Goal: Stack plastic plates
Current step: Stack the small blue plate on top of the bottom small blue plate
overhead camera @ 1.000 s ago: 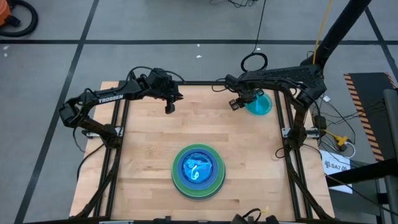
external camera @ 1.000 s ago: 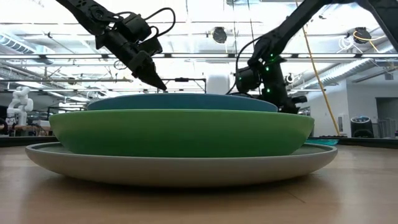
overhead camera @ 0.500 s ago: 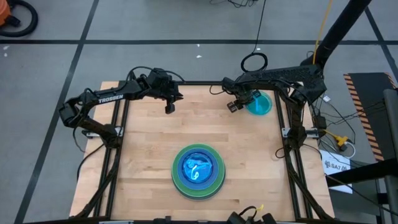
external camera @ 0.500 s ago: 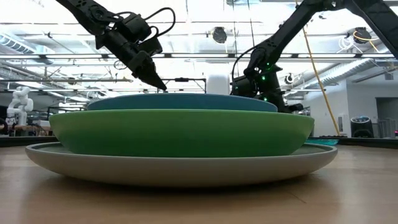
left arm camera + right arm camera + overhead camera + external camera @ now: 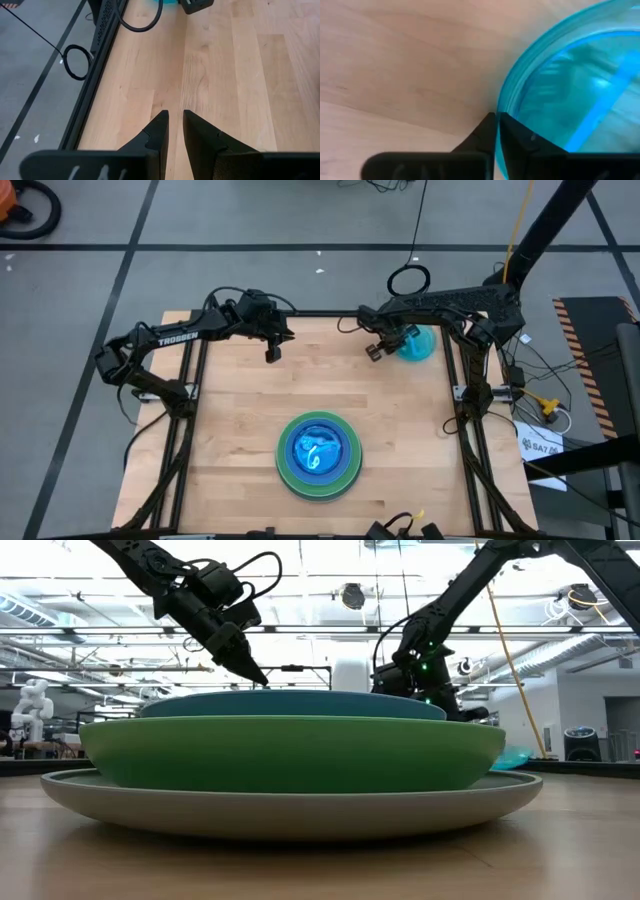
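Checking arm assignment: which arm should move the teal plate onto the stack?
Right. The right gripper is already pinched on the round teal plastic plate's rim at the far right corner; the left gripper hangs part open and empty over bare table.

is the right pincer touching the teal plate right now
Touching. In the right wrist view the right pincer has its shut fingertips pinched on the rim of the teal plate, with no gap between them.

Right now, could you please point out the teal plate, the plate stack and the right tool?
teal plate (image 5: 419, 346), high view, its centre.
plate stack (image 5: 319, 451), high view, top blue plate.
right tool (image 5: 497, 119), right wrist view, fingertips at the plate's rim.
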{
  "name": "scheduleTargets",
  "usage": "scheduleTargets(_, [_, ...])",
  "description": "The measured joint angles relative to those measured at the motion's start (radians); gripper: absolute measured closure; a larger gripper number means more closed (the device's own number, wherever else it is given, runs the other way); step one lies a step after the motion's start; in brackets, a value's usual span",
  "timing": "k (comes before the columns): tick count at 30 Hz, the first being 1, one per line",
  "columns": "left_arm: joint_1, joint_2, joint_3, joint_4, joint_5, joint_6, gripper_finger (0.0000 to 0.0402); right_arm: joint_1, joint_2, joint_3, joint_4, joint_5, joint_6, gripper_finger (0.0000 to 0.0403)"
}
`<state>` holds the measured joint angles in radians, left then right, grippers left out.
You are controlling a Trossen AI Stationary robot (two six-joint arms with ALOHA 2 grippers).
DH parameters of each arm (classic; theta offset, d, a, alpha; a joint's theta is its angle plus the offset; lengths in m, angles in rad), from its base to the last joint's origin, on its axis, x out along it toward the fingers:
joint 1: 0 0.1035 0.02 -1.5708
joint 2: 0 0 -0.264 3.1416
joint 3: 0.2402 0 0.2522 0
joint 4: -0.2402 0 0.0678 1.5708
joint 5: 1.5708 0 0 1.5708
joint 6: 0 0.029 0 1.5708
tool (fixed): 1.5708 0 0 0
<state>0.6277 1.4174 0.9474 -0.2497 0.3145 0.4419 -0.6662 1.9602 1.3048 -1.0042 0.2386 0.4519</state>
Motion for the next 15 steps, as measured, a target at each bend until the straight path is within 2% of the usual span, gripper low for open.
scheduleTargets(8, [0.0, 0.0, 0.0, 0.0, 0.0, 0.0, 0.0337, 0.023, -0.052, -0.001, -0.034, -0.004, -0.022, 0.04])
scheduleTargets(15, [0.0, 0.0, 0.0, -0.015, 0.0, -0.037, 0.0337, 0.092, -0.138, -0.001, -0.059, -0.004, -0.066, 0.0402])
